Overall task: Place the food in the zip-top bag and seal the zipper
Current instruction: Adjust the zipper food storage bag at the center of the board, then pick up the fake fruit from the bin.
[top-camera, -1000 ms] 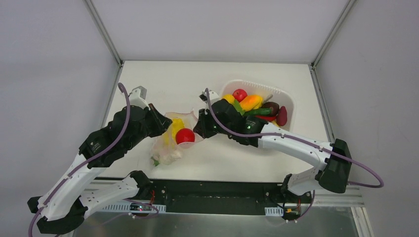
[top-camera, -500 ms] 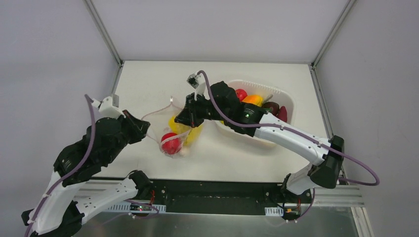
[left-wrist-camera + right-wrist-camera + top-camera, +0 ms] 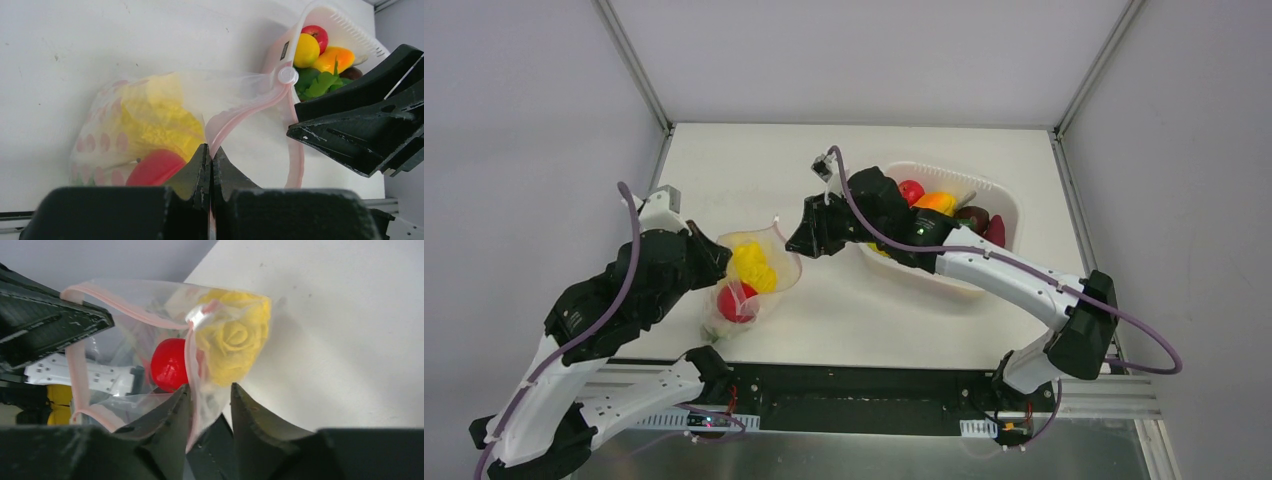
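Note:
The clear zip-top bag (image 3: 759,262) with pink spots hangs between my two grippers, just above the table. It holds a yellow toy food (image 3: 752,264) and a red one (image 3: 734,303), which also show in the left wrist view (image 3: 160,120) (image 3: 155,167). My left gripper (image 3: 211,152) is shut on the pink zipper strip (image 3: 250,107) at the bag's left end (image 3: 714,256). My right gripper (image 3: 210,392) is at the bag's right end (image 3: 797,243). Its jaws stand a little apart with the bag's edge hanging loose between them. A white slider (image 3: 197,316) sits on the zipper. The bag's mouth gapes open.
The white ribbed basket (image 3: 1007,198) stands at the back right, behind my right arm. It holds several more toy foods (image 3: 934,205) in red, yellow, orange, green and dark purple. Its corner shows in the left wrist view (image 3: 345,27).
The bag and its contents have swung left and down towards the left gripper. The left arm has shifted with it. The right gripper has stayed near the basket's left side.

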Available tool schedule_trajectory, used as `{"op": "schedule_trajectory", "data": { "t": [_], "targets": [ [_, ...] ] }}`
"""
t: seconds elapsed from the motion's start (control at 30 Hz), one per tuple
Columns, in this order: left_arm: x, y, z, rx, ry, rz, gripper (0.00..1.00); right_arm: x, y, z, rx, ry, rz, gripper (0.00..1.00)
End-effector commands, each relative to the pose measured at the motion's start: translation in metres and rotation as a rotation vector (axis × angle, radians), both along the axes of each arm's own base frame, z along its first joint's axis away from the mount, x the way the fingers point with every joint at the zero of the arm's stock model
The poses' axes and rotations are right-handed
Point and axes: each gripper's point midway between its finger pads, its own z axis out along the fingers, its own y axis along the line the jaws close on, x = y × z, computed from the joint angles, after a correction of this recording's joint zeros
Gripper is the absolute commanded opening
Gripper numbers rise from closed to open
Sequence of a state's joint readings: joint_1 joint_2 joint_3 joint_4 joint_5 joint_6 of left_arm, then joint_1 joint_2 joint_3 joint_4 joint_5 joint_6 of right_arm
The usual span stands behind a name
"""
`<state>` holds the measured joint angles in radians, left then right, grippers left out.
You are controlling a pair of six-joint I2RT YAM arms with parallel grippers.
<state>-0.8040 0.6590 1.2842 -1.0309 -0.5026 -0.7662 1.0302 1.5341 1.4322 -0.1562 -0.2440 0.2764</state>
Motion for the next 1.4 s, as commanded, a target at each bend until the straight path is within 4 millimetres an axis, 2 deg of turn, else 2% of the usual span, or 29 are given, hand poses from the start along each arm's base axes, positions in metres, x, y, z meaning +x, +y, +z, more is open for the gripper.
{"op": "schedule_trajectory", "data": {
  "t": [0.0, 0.1, 0.2, 0.27, 0.33, 0.43, 0.53, 0.6, 0.7, 0.77, 0.97, 1.13, 1.23, 1.37],
  "targets": [
    [0.010, -0.015, -0.002, 0.024, 0.023, -0.027, 0.00, 0.002, -0.023, 0.017, 0.035, -0.005, -0.022, 0.46],
    [0.013, -0.026, -0.009, -0.007, 0.026, -0.044, 0.00, -0.004, -0.044, 0.026, 0.053, -0.032, -0.032, 0.64],
    [0.016, -0.030, -0.012, -0.021, 0.023, -0.048, 0.00, -0.001, -0.073, 0.042, 0.069, -0.123, -0.101, 0.73],
    [0.017, -0.034, -0.012, -0.022, 0.029, -0.058, 0.00, 0.013, -0.097, 0.043, 0.037, -0.188, -0.208, 0.77],
    [0.018, -0.038, -0.013, -0.024, 0.035, -0.070, 0.00, 0.038, -0.128, 0.039, -0.021, -0.241, -0.372, 0.78],
    [0.019, -0.048, -0.013, -0.043, 0.039, -0.098, 0.00, 0.077, -0.181, 0.020, -0.123, -0.262, -0.615, 0.79],
    [0.020, -0.063, -0.010, -0.080, 0.040, -0.151, 0.00, 0.113, -0.233, -0.002, -0.179, -0.204, -0.820, 0.80],
    [0.021, -0.071, -0.010, -0.094, 0.048, -0.176, 0.00, 0.132, -0.260, -0.018, -0.171, -0.125, -0.898, 0.81],
    [0.022, -0.080, -0.011, -0.110, 0.059, -0.198, 0.00, 0.152, -0.286, -0.036, -0.116, 0.012, -0.953, 0.82],
    [0.022, -0.081, -0.011, -0.117, 0.058, -0.203, 0.00, 0.163, -0.295, -0.043, -0.079, 0.064, -0.980, 0.82],
    [0.020, -0.081, -0.011, -0.123, 0.059, -0.207, 0.00, 0.183, -0.305, -0.061, 0.013, 0.159, -1.033, 0.82],
    [0.019, -0.083, -0.014, -0.132, 0.064, -0.213, 0.00, 0.198, -0.309, -0.070, 0.108, 0.273, -1.065, 0.83],
    [0.019, -0.086, -0.014, -0.144, 0.065, -0.223, 0.00, 0.204, -0.304, -0.071, 0.198, 0.312, -1.046, 0.80],
    [0.018, -0.085, -0.015, -0.143, 0.065, -0.221, 0.00, 0.211, -0.304, -0.081, 0.188, 0.353, -1.063, 0.76]
  ]
}}
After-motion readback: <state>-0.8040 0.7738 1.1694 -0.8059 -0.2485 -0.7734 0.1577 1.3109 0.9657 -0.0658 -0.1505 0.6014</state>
